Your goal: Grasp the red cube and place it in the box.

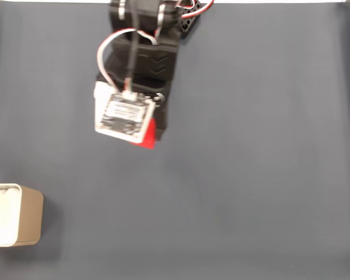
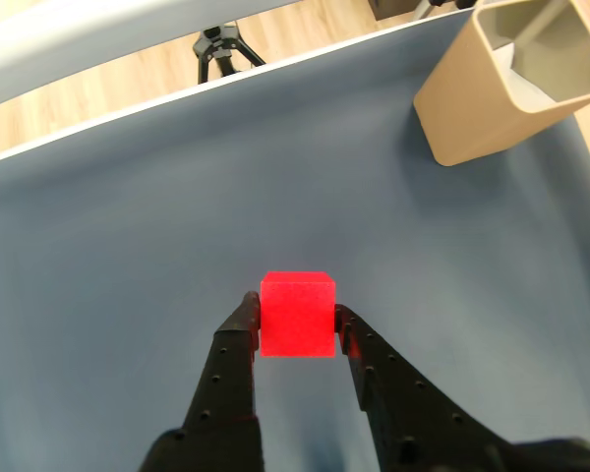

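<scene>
1. Fixed view from above: the black arm reaches down from the top edge over the dark blue-grey table, with a white camera module mounted on it.
2. A sliver of the red cube peeks out at the lower right of that module, well apart from the box, which sits at the left edge near the bottom.
3. Seen in the other view, the pincer is clamped on the red cube, one black finger pressed against each side face.
4. Whether the cube is lifted off the table or touching it cannot be told.
5. The beige box appears at the upper right of that view, its white inside showing.
6. A black tripod stands on the wooden floor beyond the table's far edge.
</scene>
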